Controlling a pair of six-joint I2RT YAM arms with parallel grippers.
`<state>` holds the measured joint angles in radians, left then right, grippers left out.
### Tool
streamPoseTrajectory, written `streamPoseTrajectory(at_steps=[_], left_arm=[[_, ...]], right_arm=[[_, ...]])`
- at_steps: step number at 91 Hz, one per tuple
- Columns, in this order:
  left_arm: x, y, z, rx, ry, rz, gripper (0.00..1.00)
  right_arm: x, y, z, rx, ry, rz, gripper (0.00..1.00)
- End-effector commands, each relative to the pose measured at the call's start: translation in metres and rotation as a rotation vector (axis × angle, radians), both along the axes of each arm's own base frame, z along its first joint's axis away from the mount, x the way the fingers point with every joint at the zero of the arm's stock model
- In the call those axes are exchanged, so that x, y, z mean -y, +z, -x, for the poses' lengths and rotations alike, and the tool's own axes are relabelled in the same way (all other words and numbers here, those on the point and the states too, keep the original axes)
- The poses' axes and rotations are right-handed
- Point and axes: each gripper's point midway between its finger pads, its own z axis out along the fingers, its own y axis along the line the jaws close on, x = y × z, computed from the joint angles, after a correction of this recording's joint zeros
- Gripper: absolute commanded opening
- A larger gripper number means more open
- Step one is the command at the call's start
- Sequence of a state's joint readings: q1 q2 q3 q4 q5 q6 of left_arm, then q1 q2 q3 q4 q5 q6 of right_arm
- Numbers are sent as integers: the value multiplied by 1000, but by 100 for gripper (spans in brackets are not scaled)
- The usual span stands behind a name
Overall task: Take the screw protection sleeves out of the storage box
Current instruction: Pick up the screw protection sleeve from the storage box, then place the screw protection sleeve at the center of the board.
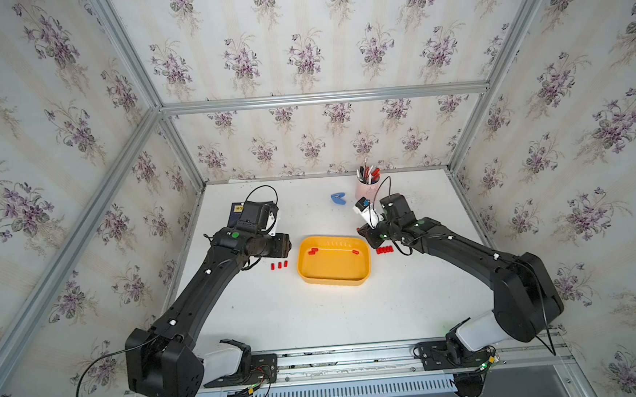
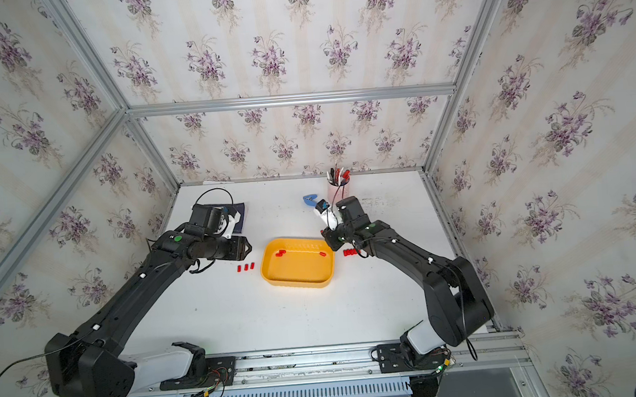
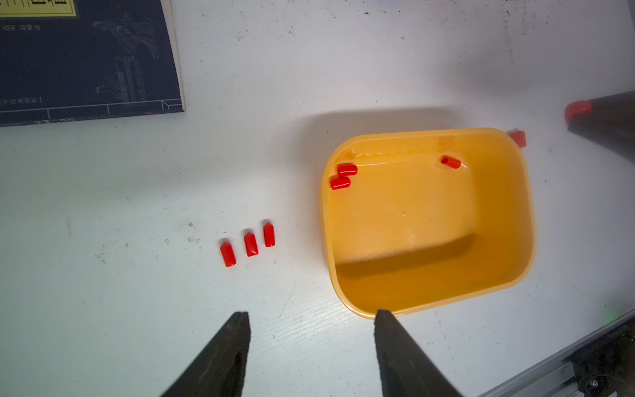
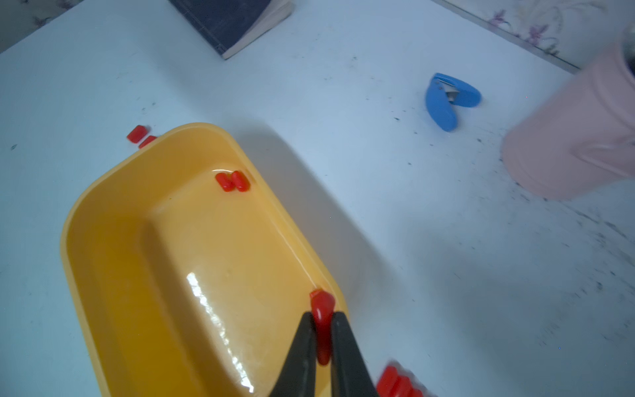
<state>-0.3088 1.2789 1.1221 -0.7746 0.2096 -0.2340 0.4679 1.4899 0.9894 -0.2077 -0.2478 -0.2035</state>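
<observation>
**Right hand (image 4: 323, 318) pinches a sleeve at the storage box (image 1: 335, 281) rim**

I'm looking at a white surface (image 1: 335, 319) boxed in by floral-papered walls and aluminium rails. Along its far side sit a dark book (image 1: 233, 216), a small blue tool (image 1: 338, 198) and a pink pen cup (image 1: 363, 193).

My right hand is clamped on one screw protection sleeve (image 4: 322, 304), right at the box's right-end rim. My left hand (image 3: 311, 318) hovers off the box's left end, fingers apart.

Inside the box, a touching pair (image 1: 313, 251) lies in the far left corner and a single sleeve (image 1: 355, 251) in the far right. On the surface, a row of three (image 1: 279, 265) lies left of the box and a tight cluster (image 1: 384, 249) lies to its right.
</observation>
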Motion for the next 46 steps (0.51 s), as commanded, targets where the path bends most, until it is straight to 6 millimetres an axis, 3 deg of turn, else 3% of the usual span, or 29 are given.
streamPoseTrajectory(at_steps=[1, 21, 46], left_arm=[[2, 3, -3, 11, -10, 7, 62], [5, 2, -4, 6, -16, 18, 62], [5, -1, -3, -6, -20, 15, 62]], right_arm=[[34, -13, 1, -66, -114, 0, 13], [89, -34, -7, -117, -290, -3, 14], [103, -78, -3, -222, -352, 30, 14]])
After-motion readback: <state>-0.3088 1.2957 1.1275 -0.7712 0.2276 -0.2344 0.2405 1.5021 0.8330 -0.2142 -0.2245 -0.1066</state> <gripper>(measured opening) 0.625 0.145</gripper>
